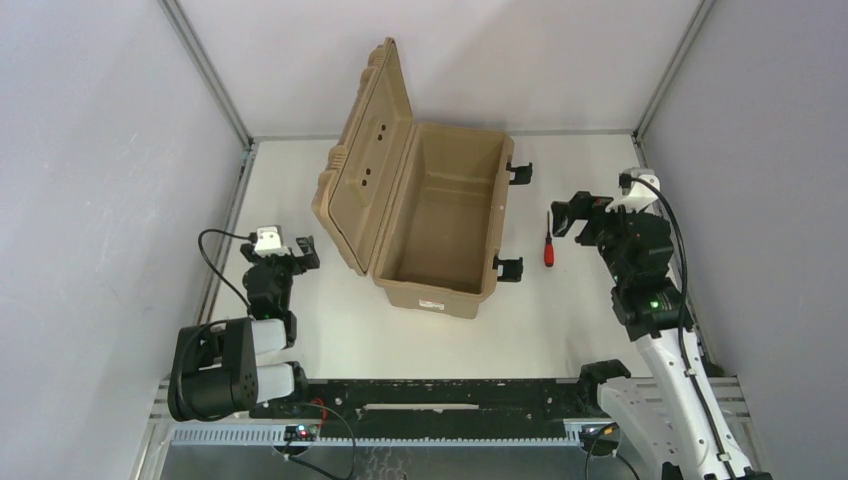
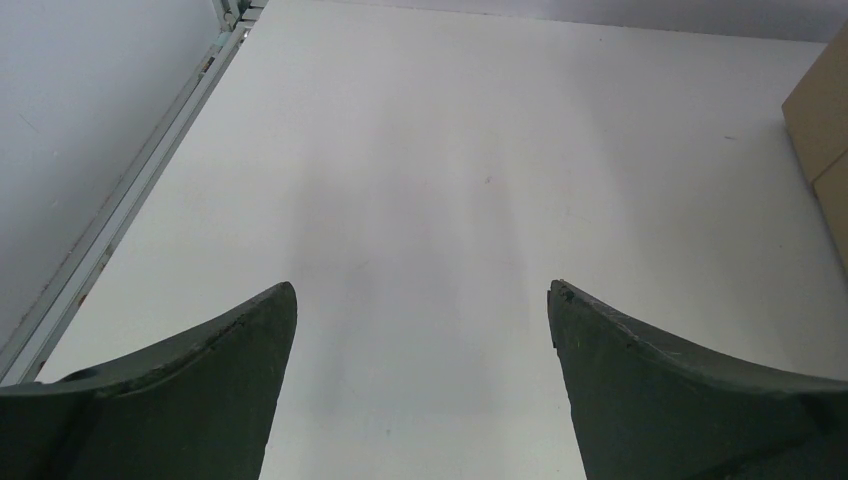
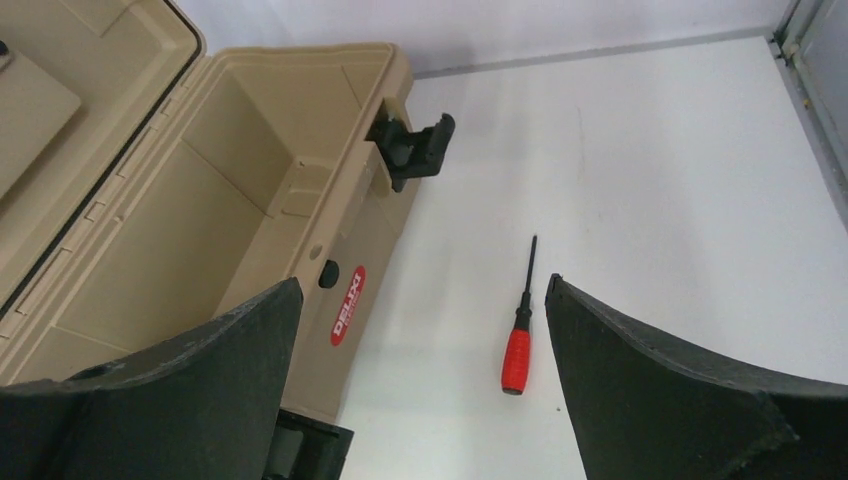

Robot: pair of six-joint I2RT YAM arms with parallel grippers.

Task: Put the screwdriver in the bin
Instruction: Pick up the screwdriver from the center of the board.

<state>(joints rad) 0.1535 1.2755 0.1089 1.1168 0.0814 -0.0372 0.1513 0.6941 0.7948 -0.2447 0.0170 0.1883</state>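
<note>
On the table [image 1: 560, 330], just right of the open bin [image 1: 437, 291], the screwdriver [image 1: 548, 250] is seen lying flat. Right gripper [image 3: 422, 283] near it, fingers spread wide, nothing held. Left gripper [image 2: 421, 295] likewise wide, near left.

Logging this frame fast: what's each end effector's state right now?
Left end effector: open, holding nothing.
Right end effector: open, holding nothing; the small red-handled screwdriver with thin dark shaft lies ungrasped ahead of it.

Light: bright, even and diffuse, falling from above; you see the white table [image 1: 330, 330] uniformly lit. Shadows: soft and short at the base of the bin [image 1: 440, 215], with faint grey streaks across your left wrist view. Focus: the screwdriver [image 3: 517, 357] is crisp in your right wrist view; your top view is softer in fine detail.
</note>
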